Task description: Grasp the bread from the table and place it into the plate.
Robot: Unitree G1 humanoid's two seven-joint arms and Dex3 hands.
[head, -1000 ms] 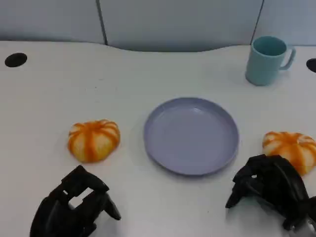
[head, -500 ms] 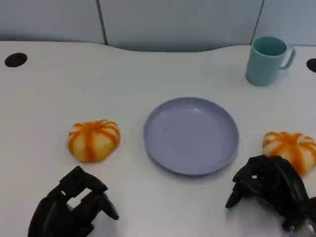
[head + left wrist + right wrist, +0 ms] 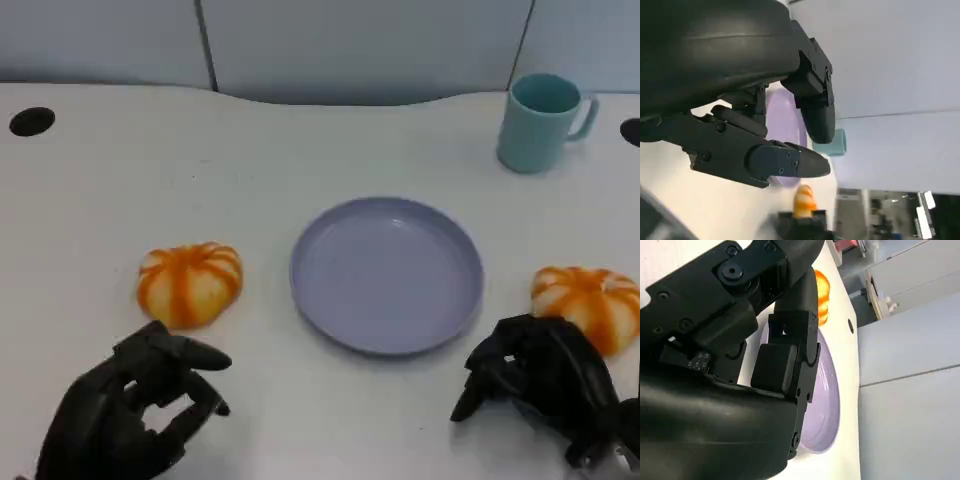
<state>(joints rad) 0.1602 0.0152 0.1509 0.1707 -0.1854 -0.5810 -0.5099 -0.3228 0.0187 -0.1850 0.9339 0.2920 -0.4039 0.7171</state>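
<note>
Two orange-and-white striped breads lie on the white table. One bread (image 3: 190, 283) sits left of the lilac plate (image 3: 310, 300), the other bread (image 3: 590, 302) to its right. My left hand (image 3: 130, 412) hovers just short of the left bread with its fingers spread and nothing in them. My right hand (image 3: 540, 385) sits close beside the right bread, fingers curled in, holding nothing. The left wrist view looks past my left hand (image 3: 775, 125) to the plate (image 3: 785, 117) and the far bread (image 3: 804, 197). Beyond my right hand (image 3: 765, 340) lie the plate (image 3: 826, 405) and a bread (image 3: 822, 290).
A teal cup (image 3: 540, 120) stands at the back right, also seen as a cup (image 3: 838, 142) past the plate. Dark round holes (image 3: 32, 121) mark the table's far corners. A grey wall runs behind the table edge.
My left hand's fingers have uncurled and spread apart, and the hand has shifted slightly left. The right hand, both breads and the plate have stayed put.
</note>
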